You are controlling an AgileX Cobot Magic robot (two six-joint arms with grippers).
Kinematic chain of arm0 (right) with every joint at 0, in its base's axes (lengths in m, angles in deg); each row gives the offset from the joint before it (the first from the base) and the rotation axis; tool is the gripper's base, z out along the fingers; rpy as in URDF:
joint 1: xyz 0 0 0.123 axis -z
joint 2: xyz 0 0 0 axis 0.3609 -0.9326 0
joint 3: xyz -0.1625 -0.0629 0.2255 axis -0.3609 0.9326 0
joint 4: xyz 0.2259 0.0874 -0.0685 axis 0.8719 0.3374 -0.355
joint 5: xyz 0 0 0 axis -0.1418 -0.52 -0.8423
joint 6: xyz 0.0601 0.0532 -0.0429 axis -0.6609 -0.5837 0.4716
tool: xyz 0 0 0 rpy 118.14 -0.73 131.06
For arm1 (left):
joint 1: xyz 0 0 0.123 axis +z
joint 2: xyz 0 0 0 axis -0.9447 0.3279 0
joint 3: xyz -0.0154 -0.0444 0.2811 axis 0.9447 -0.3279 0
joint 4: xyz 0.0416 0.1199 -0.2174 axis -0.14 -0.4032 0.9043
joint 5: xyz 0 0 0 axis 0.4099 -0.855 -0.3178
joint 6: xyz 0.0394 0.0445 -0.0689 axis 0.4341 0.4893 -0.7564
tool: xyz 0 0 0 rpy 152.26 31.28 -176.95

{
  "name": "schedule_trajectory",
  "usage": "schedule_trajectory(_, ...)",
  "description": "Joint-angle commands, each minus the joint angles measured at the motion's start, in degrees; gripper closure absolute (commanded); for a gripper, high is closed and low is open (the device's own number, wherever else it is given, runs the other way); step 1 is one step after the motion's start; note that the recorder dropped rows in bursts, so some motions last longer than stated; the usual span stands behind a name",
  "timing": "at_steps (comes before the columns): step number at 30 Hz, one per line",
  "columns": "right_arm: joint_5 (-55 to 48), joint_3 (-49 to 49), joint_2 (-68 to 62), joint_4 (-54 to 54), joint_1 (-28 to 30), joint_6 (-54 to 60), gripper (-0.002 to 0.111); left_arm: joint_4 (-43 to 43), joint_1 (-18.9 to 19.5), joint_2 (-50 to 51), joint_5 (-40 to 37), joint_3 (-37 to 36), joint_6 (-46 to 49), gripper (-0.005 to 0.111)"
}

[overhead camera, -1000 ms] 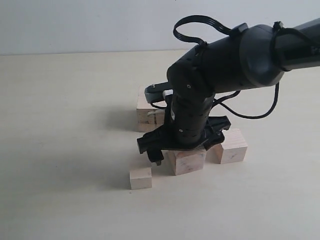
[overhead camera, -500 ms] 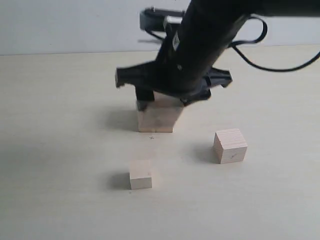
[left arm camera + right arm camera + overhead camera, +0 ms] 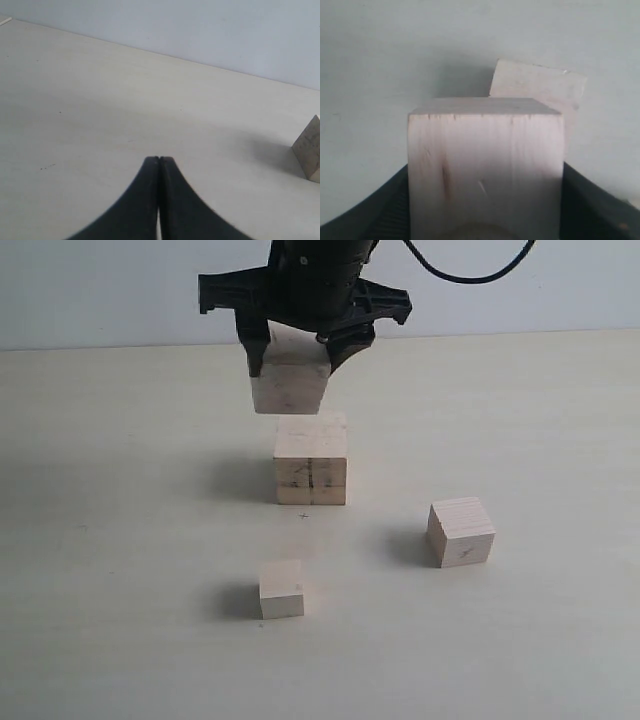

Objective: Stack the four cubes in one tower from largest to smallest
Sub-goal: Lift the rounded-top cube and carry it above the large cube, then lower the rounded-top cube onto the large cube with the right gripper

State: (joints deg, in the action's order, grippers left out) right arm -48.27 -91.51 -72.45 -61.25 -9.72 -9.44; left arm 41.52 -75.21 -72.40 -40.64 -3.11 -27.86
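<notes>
Four pale wooden cubes show in the exterior view. The largest cube (image 3: pixel 311 460), with a dark line on its front face, rests on the table. Just above it and slightly left hangs the second cube (image 3: pixel 290 383), with my right gripper (image 3: pixel 296 358) shut on its sides. In the right wrist view that held cube (image 3: pixel 485 170) fills the space between the jaws, with the largest cube (image 3: pixel 537 86) below it. A third cube (image 3: pixel 461 532) sits at the right and the smallest cube (image 3: pixel 281 589) at the front. My left gripper (image 3: pixel 159 160) is shut on nothing, over bare table.
The pale table (image 3: pixel 120 540) spreads wide on all sides of the cubes, with a white wall behind it. A corner of one cube (image 3: pixel 310 150) shows at the edge of the left wrist view.
My right gripper closed on the second cube between the front cubes, lifted it, and carried it back to just above the largest cube. The other cubes stayed put.
</notes>
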Motion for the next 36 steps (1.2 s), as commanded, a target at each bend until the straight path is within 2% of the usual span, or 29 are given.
schedule_trajectory(1, -1.85, -5.04, -2.42, -1.04, 0.24, -1.07, 0.049, -0.08, -0.30, -0.31, 0.60, 0.12, -0.37, 0.107)
schedule_trajectory(7, -1.85, -5.68, -5.49, -10.50, 0.24, -7.65, 0.050, -0.08, -0.30, -0.31, 0.60, 0.12, -0.37, 0.107)
schedule_trajectory(16, -1.85, -5.68, -8.54, -6.56, 0.24, -8.02, 0.052, -0.08, -0.30, -0.31, 0.60, 0.12, -0.37, 0.107)
schedule_trajectory(22, -1.85, -5.68, -10.09, -6.56, 0.24, -9.25, 0.056, -0.08, -0.30, -0.31, 0.60, 0.12, -0.37, 0.107)
schedule_trajectory(36, -1.85, -5.68, -11.66, -9.00, 0.24, -11.57, 0.056, -0.08, -0.30, -0.31, 0.60, 0.12, -0.37, 0.107)
